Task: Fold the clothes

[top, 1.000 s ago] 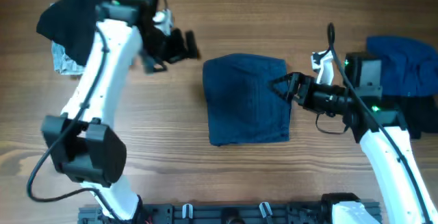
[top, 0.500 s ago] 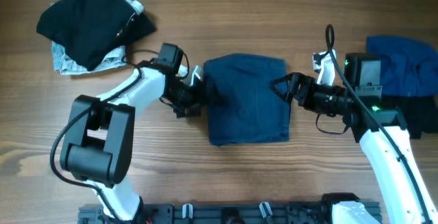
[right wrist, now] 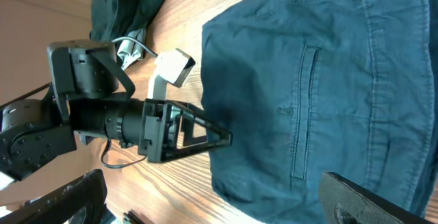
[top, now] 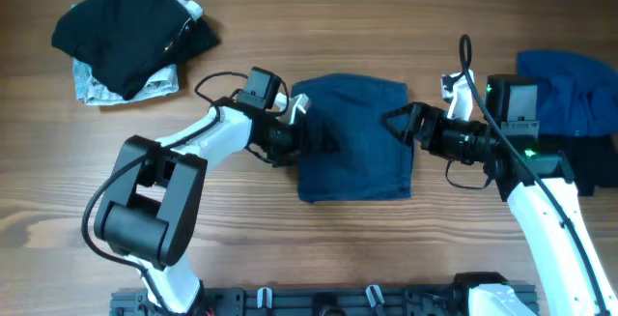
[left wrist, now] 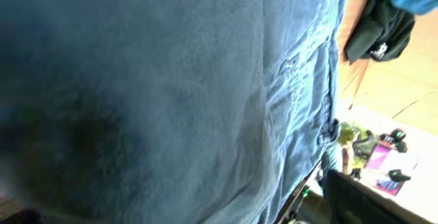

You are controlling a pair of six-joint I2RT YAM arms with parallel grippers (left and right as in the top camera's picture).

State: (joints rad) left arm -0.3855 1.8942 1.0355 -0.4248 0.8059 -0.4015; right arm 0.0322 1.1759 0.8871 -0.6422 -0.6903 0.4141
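On navy shorts (top: pixel 362 157), left gripper (top: pixel 319 140) at left edge, grip unclear; right gripper (top: pixel 394 123) wide open, empty. Pinch both layers before folding.

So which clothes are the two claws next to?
The dark navy shorts in the middle; the black pile and bright blue pile sit at the sides.

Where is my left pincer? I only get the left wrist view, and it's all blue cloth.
Observer: The left pincer is at the left edge of the folded navy shorts.
Operator: Right arm?
Observer: The right pincer is over the shorts' right edge, jaws wide open, holding nothing.
Operator: Anything behind me?
Observer: Far left, a black pile lies on a grey patterned piece.
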